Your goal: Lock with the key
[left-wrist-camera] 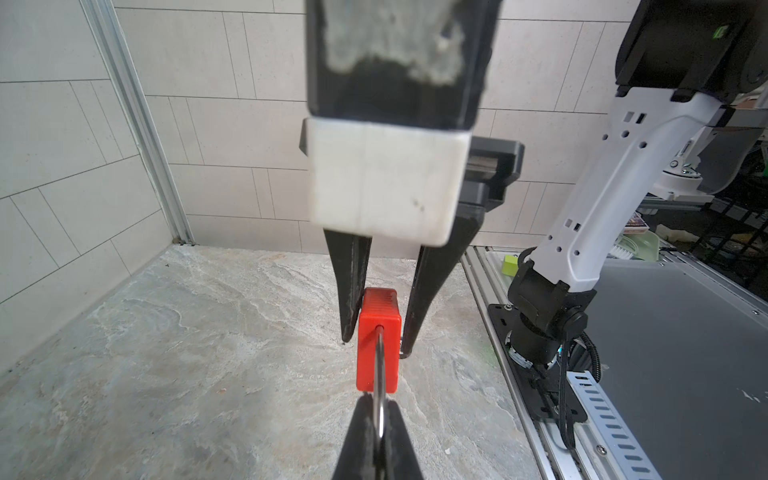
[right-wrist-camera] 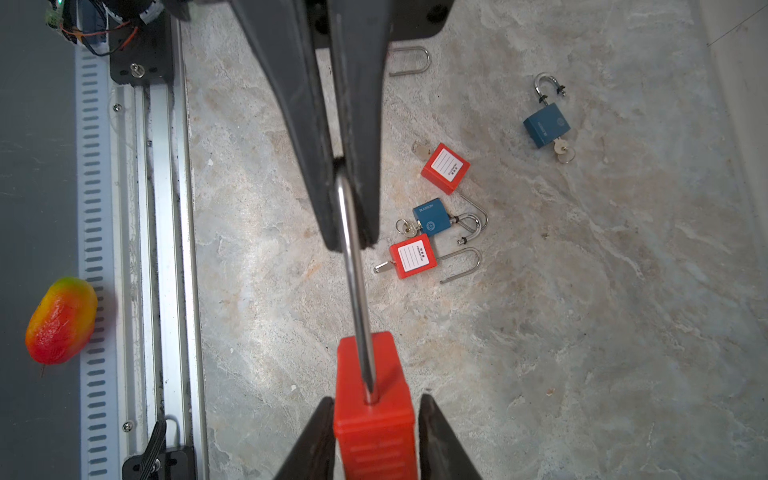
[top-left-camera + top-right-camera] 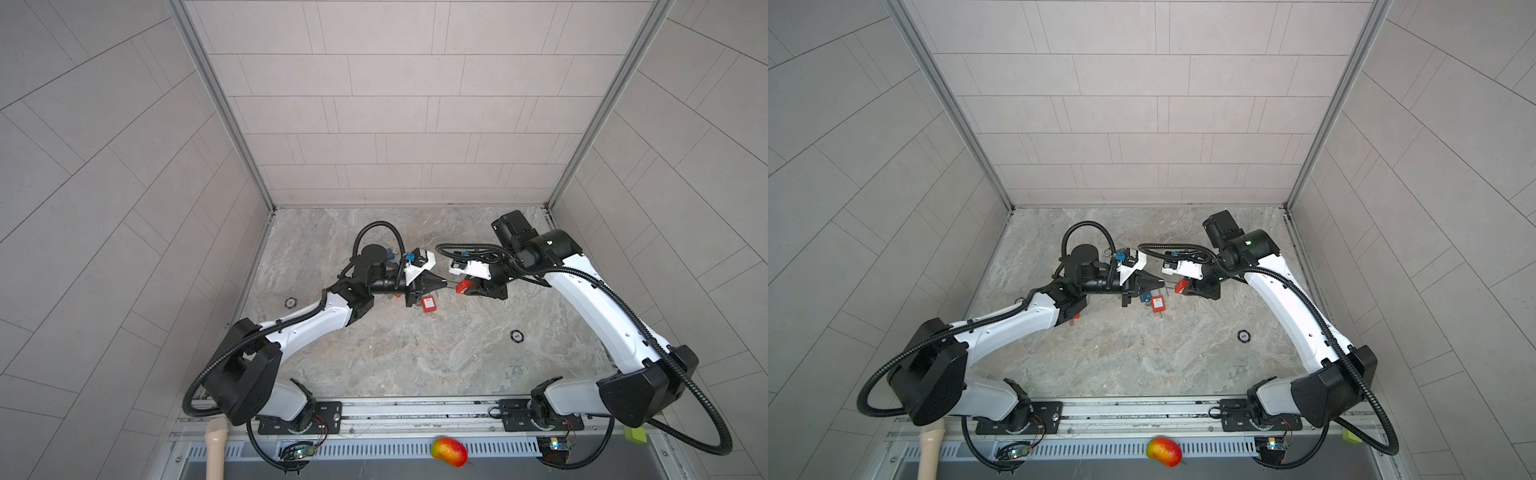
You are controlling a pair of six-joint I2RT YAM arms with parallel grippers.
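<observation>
A red padlock [image 3: 464, 286] hangs in the air between my two grippers, above the middle of the stone floor. My left gripper [image 1: 379, 409] is shut on the tip of its steel shackle [image 1: 379, 374], which runs straight into the red body [image 2: 374, 395]. My right gripper [image 2: 376, 401] flanks that body. One finger touches the side and the other stands a sliver off. The padlock's key end is hidden between those fingers, so its key is out of view. Both top views show the two grippers tip to tip with the padlock [image 3: 1182, 286] between them.
Several padlocks lie on the floor with keys in them: two red ones [image 2: 445, 168] [image 2: 412, 255] and two blue ones [image 2: 432, 218] [image 2: 546, 124]. A third red padlock lies apart. A toy mango [image 3: 449, 451] rests on the front rail. Tiled walls close three sides.
</observation>
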